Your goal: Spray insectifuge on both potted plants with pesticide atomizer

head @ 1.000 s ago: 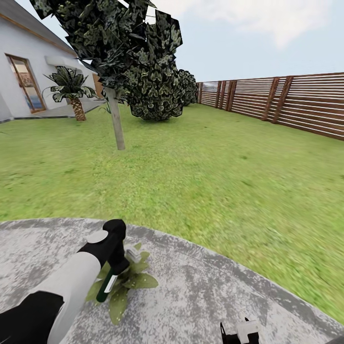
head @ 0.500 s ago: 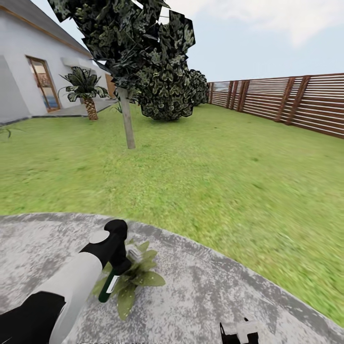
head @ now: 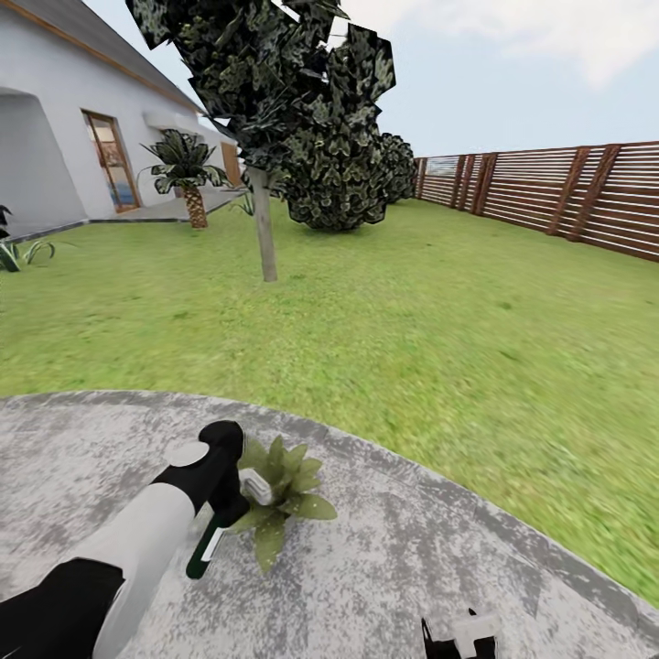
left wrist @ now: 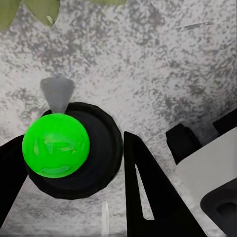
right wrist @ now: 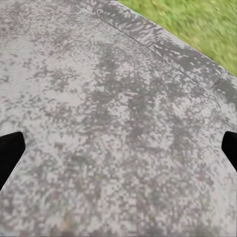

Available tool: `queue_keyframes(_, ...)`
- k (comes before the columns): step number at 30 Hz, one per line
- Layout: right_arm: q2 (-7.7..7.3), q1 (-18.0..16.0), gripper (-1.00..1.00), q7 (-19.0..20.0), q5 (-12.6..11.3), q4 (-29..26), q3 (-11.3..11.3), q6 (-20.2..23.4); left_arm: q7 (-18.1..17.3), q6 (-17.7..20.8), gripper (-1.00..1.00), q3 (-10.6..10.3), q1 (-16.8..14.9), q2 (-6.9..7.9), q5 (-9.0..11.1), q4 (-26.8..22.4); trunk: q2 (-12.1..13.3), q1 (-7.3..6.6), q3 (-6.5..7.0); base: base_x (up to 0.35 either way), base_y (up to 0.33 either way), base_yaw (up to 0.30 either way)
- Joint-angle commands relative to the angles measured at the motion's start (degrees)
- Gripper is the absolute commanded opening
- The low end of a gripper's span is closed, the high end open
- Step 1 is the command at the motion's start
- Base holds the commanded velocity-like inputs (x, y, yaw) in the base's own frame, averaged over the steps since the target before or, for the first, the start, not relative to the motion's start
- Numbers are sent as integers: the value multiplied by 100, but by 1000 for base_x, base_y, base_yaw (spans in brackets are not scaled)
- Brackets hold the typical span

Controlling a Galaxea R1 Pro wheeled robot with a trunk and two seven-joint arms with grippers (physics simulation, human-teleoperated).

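**Left arm holds the sprayer beside a potted plant on the patio**

The left gripper (head: 220,513) is clenched on the pesticide atomizer (head: 209,542) at about 7 o'clock in the head view — its dark body hangs below the wrist, its light spray head just against the leaves. In the left wrist view the atomizer's (left wrist: 74,150) round black body with a green cap sits between the black fingers (left wrist: 148,192). A potted plant (head: 284,490) stands on the grey patio (head: 412,567), at 3 o'clock of the gripper. The right gripper (head: 460,636) shows at 5 o'clock — spread wide, nothing between its tips. Lawn (head: 439,339), tree (head: 265,229) and fence (head: 567,197) lie beyond.
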Motion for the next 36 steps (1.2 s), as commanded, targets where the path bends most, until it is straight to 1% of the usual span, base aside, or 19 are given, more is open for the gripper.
queue_keyframes(1,1,-3,100,-29,61,4,-43,-16,-57,55,-100,-10,1,23,-53,6,-2,-1,-5,-10,301,0)
queue_keyframes(5,1,-3,100,-32,61,4,-43,-16,-54,55,-100,2,4,113,-74,60,-2,-1,-5,-3,305,0)
queue_keyframes(8,-1,-3,100,-30,61,4,-43,-16,-63,56,-100,1,11,312,-38,74,-2,-1,-5,0,198,0)
queue_keyframes(10,-5,-3,100,-29,61,4,-43,-16,-60,56,-100,0,76,380,-29,76,-2,-1,-5,0,52,0)
queue_keyframes(13,-33,-3,100,-35,61,4,-43,-16,-57,55,-100,4,164,408,-24,80,-2,-1,-5,0,11,0)
queue_keyframes(15,-47,-3,100,-37,61,4,-43,-16,-57,55,-100,12,292,413,23,78,-2,-1,-5,0,2,0)
queue_keyframes(16,-50,-3,100,-38,61,4,-43,-16,-57,55,-100,163,376,415,90,76,-2,-1,-5,0,0,0)
queue_keyframes(17,-51,-3,100,-38,61,4,-43,-16,-57,55,-100,290,391,418,105,76,-2,-1,-5,0,0,0)
queue_keyframes(18,-51,-3,100,-38,61,4,-43,-16,-52,55,-100,542,404,420,111,76,-2,-1,-5,0,0,0)
queue_keyframes(20,-51,-3,100,-34,60,4,-43,-16,-28,55,-100,914,413,428,86,70,-2,-1,-5,0,0,0)
queue_keyframes(22,-36,-3,100,-41,46,0,-43,-16,77,55,-100,1081,416,427,77,71,-2,-1,-5,0,0,0)
queue_keyframes(23,-26,-3,100,-43,42,0,-43,-16,140,55,-100,1111,416,426,75,73,-2,-1,-5,0,0,0)
queue_keyframes(24,-4,-3,100,-46,37,3,-43,-16,288,55,-100,1153,428,423,73,75,-2,-1,-5,0,0,0)
queue_keyframes(25,-5,-3,100,-48,31,2,-46,-16,326,55,-100,1159,433,412,96,79,-2,-1,-5,0,0,0)
queue_keyframes(27,-12,-3,100,-55,27,0,-51,-16,344,55,-100,1156,462,394,103,84,-2,-1,-5,0,0,0)
queue_keyframes(31,-8,-3,100,-58,26,4,-52,-16,348,55,-100,1162,509,404,77,84,-2,-1,-5,31,24,-14)
queue_keyframes(36,-9,-3,100,-62,26,4,-50,-16,348,55,-100,1158,516,401,72,89,-2,-1,7,231,184,-160)
